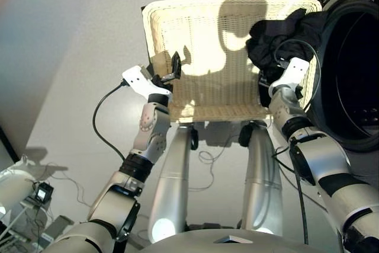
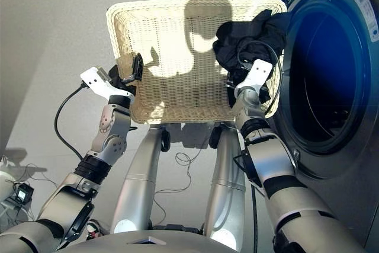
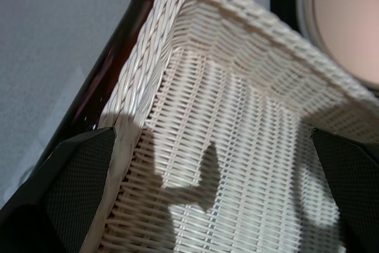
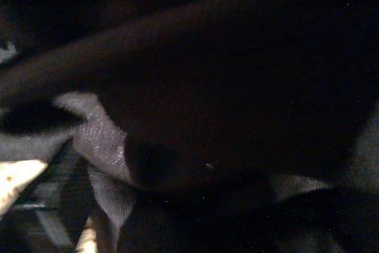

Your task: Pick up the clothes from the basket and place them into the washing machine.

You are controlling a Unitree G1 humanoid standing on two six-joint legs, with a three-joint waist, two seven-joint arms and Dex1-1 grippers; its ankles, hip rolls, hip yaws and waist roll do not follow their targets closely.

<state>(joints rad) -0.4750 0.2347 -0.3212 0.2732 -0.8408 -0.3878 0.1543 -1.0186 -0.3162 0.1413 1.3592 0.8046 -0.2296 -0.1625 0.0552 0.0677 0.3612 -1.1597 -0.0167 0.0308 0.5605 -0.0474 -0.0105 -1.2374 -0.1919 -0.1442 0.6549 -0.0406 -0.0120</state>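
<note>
Left eye view, looking down over both arms: a cream woven basket (image 1: 207, 96) sits in front of the robot, with the dark round mouth of the washing machine (image 1: 355, 75) directly to its right. The only clothing visible is a dark bundle of clothes (image 1: 278, 39), black or possibly navy, heaped in the basket's far right corner, against the rim nearest the drum. No orange-red garment shows in any view.

The right gripper (image 1: 267, 81) is pushed into the near edge of this bundle, so the cloth lies just ahead of it and the machine opening just beyond to the right. The right wrist view shows only dark fabric filling the frame — the fingers are hidden, so whether they are apart or closed on the cloth cannot be told.

The left gripper (image 1: 175, 66) hovers at the basket's left rim, well apart from the bundle. In the left wrist view its two black fingers (image 3: 80, 188) stand wide apart with nothing between them but bare weave.

The right arm is clearly the nearer one — the bundle has no clear long axis, and the likely move is a short lift up and rightward into the drum
</note>
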